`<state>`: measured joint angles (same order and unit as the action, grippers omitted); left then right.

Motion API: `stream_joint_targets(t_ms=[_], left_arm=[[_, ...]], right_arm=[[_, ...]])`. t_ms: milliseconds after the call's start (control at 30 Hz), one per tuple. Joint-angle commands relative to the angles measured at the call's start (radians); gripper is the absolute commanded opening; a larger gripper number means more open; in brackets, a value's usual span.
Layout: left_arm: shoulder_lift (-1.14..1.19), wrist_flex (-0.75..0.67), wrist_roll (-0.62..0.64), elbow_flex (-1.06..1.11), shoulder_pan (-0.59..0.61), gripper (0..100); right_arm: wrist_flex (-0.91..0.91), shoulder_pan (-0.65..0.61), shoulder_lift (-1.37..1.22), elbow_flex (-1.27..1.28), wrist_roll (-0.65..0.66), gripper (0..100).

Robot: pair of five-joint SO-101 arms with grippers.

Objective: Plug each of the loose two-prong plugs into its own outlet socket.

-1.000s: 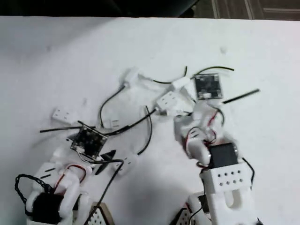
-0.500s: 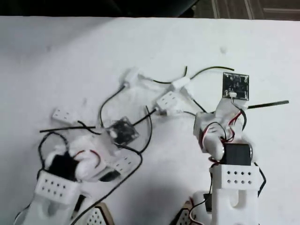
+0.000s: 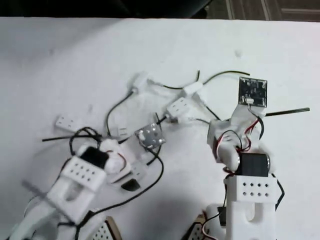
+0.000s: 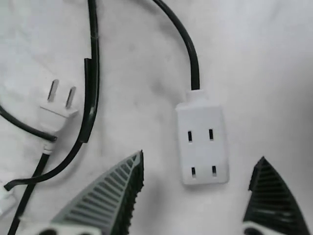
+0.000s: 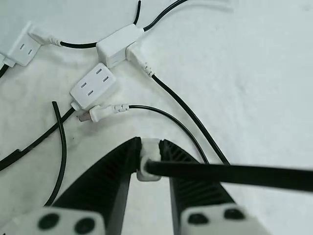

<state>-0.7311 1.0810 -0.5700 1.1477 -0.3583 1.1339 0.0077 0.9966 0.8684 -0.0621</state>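
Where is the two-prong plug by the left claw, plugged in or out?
Out. The plug lies on the table with both prongs bare, apart from the outlet block, whose four slots are empty.

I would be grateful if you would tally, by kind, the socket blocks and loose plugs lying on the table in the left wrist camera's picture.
Socket block: 1
Two-prong plug: 1
Total: 2
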Motion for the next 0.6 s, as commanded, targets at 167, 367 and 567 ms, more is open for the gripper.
stream_joint_targets(t_ms=[167,367,567], left_arm=[[0.344,-0.034,0.015,-0.173,-0.013,25],[0.493,-0.081,0.015,-0.235,-0.022,10],[0.575,-0.074,0.017,-0.338,-0.085,2]], right_arm=[[-0.021,0.007,0.028,-0.006,0.012,1.7],[-0.019,0.007,0.028,-0.006,0.012,1.7],[-0.019,0.007,0.028,-0.006,0.012,1.7]])
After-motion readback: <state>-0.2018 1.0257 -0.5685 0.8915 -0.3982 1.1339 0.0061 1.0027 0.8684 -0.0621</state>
